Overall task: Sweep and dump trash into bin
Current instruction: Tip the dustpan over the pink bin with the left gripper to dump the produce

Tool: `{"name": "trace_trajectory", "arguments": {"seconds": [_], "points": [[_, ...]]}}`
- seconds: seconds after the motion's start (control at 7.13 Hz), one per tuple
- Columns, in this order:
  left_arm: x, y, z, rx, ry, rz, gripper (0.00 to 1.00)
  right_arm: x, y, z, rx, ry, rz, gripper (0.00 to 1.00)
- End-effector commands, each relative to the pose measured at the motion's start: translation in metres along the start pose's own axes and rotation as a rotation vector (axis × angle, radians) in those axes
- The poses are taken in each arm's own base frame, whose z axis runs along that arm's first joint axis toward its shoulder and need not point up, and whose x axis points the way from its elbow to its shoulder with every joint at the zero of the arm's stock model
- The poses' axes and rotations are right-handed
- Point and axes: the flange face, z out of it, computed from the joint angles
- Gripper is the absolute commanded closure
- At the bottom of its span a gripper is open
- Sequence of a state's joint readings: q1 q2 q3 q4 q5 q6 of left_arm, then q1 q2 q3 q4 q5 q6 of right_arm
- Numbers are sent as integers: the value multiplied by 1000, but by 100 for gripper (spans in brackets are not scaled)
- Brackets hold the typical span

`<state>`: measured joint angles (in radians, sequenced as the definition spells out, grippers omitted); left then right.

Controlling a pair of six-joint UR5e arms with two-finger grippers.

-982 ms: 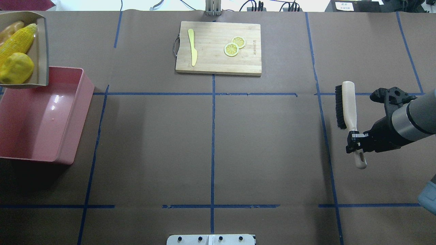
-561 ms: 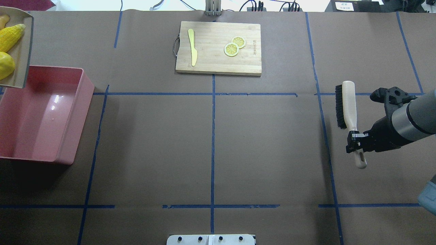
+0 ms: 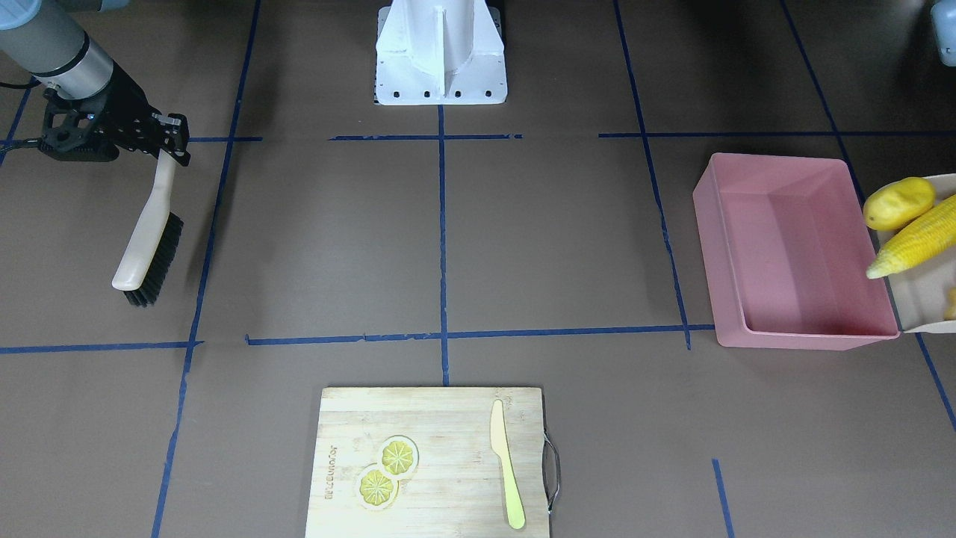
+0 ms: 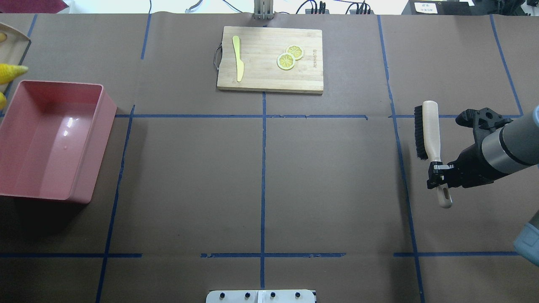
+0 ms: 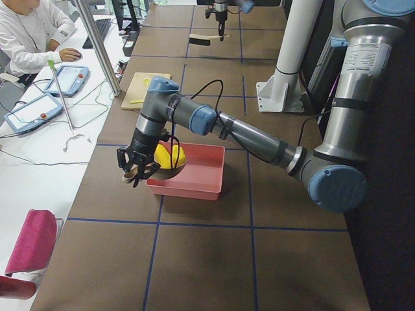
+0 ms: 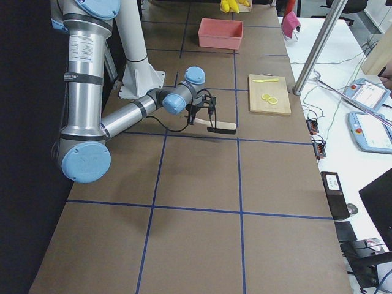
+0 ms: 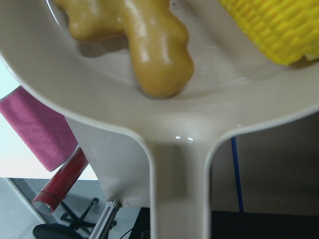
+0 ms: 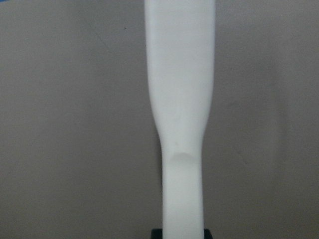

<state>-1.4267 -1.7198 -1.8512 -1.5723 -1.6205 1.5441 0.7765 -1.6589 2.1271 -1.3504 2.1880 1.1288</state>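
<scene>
The table [image 4: 337, 189] is covered with brown paper and divided into fields by blue tape lines [image 4: 263, 168]. In the left side view a white desk [image 5: 78, 116] is seen along it, where a person [image 5: 29, 35] sits.

The pink bin [image 4: 50, 143] stands at the table's left end. The dustpan [image 3: 922, 306] is held just beside its outer side. The corn cob [image 3: 913, 237], the yellow potato piece [image 3: 898, 202] and the ginger root [image 7: 144, 45] are carried in it, and the corn's tip reaches over the bin's rim.

The left gripper [image 5: 136, 170] is closed on the dustpan's handle. The right gripper [image 4: 438, 174] is closed on the handle of a brush [image 4: 430, 126], whose bristles are turned toward the table's middle.

A cutting board [image 4: 269, 73] with a knife [image 4: 238, 59] and two lemon slices [image 4: 289, 57] lies at the far edge.
</scene>
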Motion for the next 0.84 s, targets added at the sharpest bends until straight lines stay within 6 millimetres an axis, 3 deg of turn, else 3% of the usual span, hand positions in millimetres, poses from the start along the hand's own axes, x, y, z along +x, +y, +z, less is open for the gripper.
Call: {"name": "trace_trajectory", "arguments": {"seconds": [0.0,0.56,0.7], "points": [[-3,5,-17,-114,-33,76,100,-2,-1,0,1,-2,0,99],[-9,-6,-21,-69,-41,69,100,-3,0,-1,2,-6,-1,99],[-10,-20,-21,64,-35,-27,100,-3,1,-3,3,-8,-2,99]]}}
